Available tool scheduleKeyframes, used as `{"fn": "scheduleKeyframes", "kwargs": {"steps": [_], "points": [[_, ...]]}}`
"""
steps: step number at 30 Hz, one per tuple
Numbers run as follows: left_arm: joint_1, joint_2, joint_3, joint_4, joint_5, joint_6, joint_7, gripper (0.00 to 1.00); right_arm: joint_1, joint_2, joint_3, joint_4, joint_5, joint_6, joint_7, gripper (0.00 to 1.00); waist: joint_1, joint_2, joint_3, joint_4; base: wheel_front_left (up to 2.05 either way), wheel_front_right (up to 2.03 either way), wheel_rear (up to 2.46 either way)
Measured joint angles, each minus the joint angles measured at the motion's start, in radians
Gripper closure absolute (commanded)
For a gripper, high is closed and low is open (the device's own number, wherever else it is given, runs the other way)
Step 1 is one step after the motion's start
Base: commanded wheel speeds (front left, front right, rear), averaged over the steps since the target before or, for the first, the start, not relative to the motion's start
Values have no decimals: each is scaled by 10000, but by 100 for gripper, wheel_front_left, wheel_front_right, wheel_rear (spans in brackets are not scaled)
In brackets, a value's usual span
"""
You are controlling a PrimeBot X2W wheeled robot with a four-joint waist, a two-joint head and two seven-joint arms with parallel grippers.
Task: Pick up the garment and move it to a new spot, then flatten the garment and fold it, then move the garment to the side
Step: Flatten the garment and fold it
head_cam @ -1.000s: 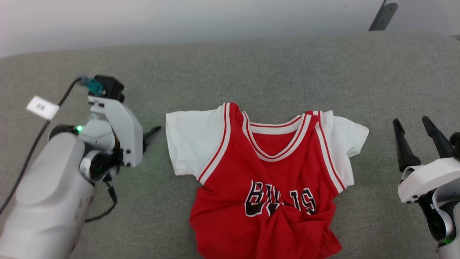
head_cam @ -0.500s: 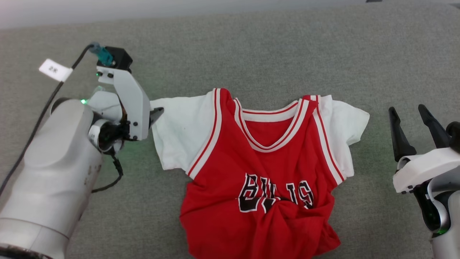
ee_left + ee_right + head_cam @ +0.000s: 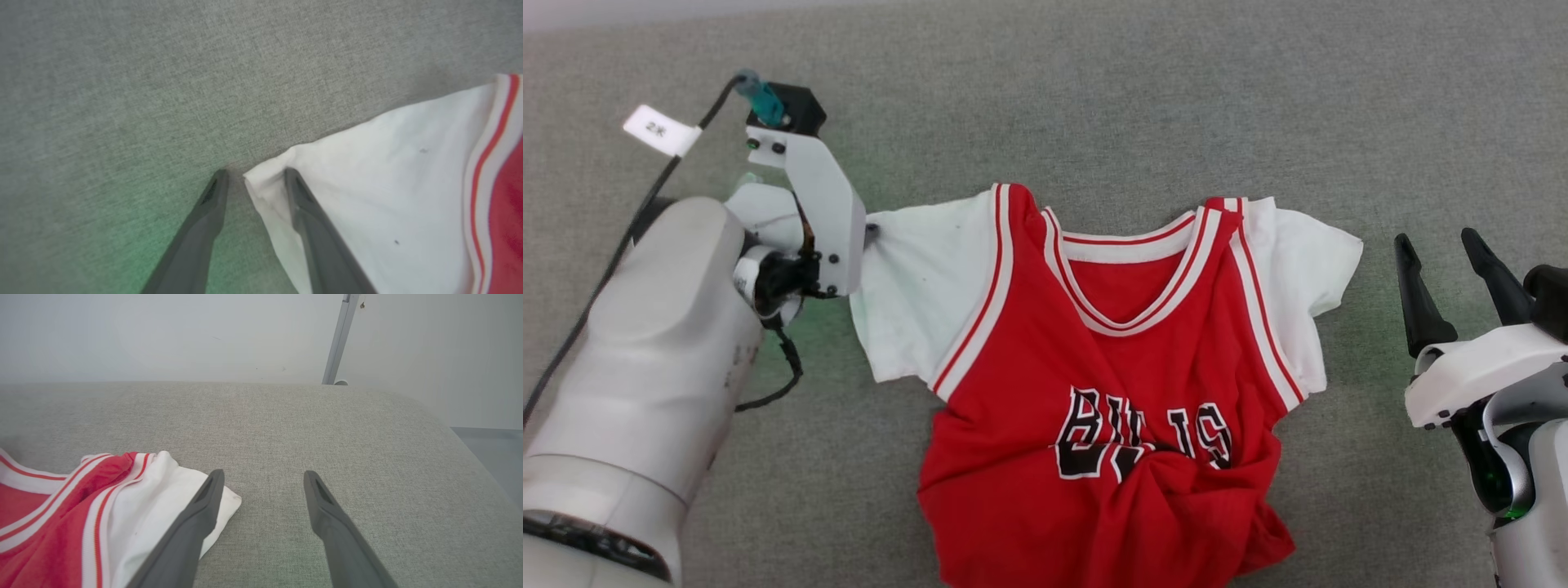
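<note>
The garment (image 3: 1111, 367), a red T-shirt with white sleeves and striped trim, lies face up on the grey surface, its lower part bunched. My left gripper (image 3: 872, 233) is at the outer corner of the garment's left sleeve. In the left wrist view the left gripper (image 3: 253, 173) has its fingers apart, the sleeve corner (image 3: 261, 183) sits between them, and one finger lies over the white cloth. My right gripper (image 3: 1436, 241) stands open a little to the right of the other sleeve, holding nothing. In the right wrist view the right gripper (image 3: 263, 473) points past the sleeve (image 3: 163, 498).
The grey fabric surface (image 3: 1094, 98) stretches all around the garment. A black cable with a white tag (image 3: 660, 129) runs along my left arm. In the right wrist view a pale wall and a metal pole (image 3: 339, 339) stand behind the surface's rounded right edge (image 3: 449, 428).
The head camera has tipped down. My left gripper has moved right to the sleeve corner, and its fingers have come closer together around it. The right arm has moved down a little and slightly sideways.
</note>
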Motion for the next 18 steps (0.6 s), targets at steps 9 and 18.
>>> {"fn": "scheduleKeyframes", "kwargs": {"steps": [9,18], "points": [[-273,-221,-345,464,-445,6,148,100,-74,27,-157,73,-102,0,15,0,0,0,3,119,0,0,0],[-169,86,-464,773,-654,-48,54,100,33,6,-370,94,-188,0,178,0,0,0,-277,492,0,0,0]]}}
